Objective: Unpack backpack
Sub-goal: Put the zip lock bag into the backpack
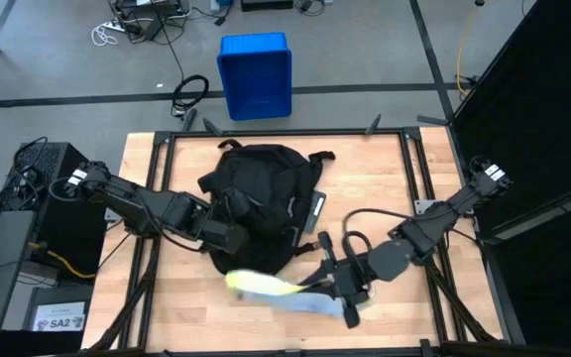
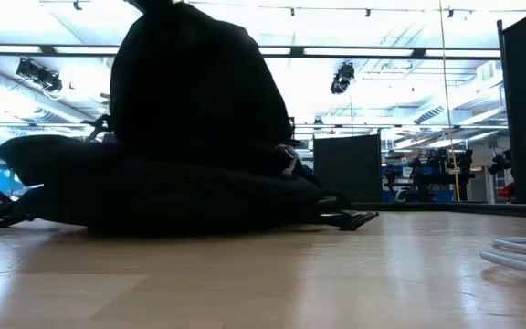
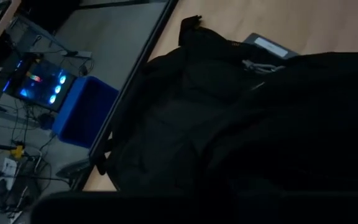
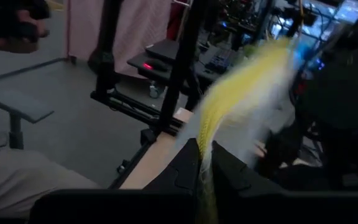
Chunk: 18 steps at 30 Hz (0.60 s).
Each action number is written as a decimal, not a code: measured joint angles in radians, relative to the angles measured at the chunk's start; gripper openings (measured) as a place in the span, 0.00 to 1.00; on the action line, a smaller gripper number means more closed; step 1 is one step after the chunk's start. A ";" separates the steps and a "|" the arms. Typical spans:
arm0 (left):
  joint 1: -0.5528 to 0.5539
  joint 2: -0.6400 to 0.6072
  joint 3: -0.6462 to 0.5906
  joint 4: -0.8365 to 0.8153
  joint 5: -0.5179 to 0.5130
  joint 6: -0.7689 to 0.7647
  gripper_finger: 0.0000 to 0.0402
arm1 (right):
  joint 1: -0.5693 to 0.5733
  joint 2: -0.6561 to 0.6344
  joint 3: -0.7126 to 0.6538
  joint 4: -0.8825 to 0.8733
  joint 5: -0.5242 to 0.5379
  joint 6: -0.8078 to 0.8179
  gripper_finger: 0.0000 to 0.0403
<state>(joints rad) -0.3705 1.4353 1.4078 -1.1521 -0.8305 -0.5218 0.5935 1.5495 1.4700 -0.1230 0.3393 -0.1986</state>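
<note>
A: Currently, item one: backpack [image 1: 258, 203]. Black fabric, lying on the wooden table [image 1: 404, 178], toward the edge nearest the blue bin [image 1: 256, 74] that stands on the floor beyond it. Straps spread around it.

B: Item two?

A: Left gripper [image 1: 228, 235]. Fingers closed, holding the backpack's upper part raised off the table. The fabric hides the tips. Its wrist view shows dark folds of the backpack and a grey flat item [image 3: 271, 45] lying just past the bag.

B: Item three?

A: Right gripper [image 1: 337, 283]. Clamped on a yellow-and-white cloth-like item [image 1: 266, 288], blurred in every view. The item hangs free in the air from the gripper, clear of the backpack, on the side away from the bin. In the right wrist view it stands up between the dark fingers [image 4: 179, 171].

B: Step in hand?

A: By my judgement, extraction: one item is already out of the bag and being carried through the air while the other arm steadies the bag.

B: Next move?

A: Carry the yellow item on, then set it on bare table away from the bag. The steadying arm likely needs to keep its place so the bag does not sag.
</note>
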 joint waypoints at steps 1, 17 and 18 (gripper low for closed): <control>0.004 0.000 0.000 0.012 0.010 0.014 0.00 | -0.014 0.011 0.000 -0.007 -0.003 0.011 0.00; 0.024 -0.002 0.000 0.067 0.048 0.050 0.00 | -0.217 0.102 -0.002 0.133 -0.030 -0.068 0.00; 0.024 -0.001 0.000 0.071 0.049 0.052 0.00 | -0.220 0.102 -0.002 0.154 -0.030 -0.093 0.00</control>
<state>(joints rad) -0.3470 1.4339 1.4078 -1.0814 -0.7813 -0.4701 0.3739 1.6516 1.4681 0.0312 0.3090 -0.2920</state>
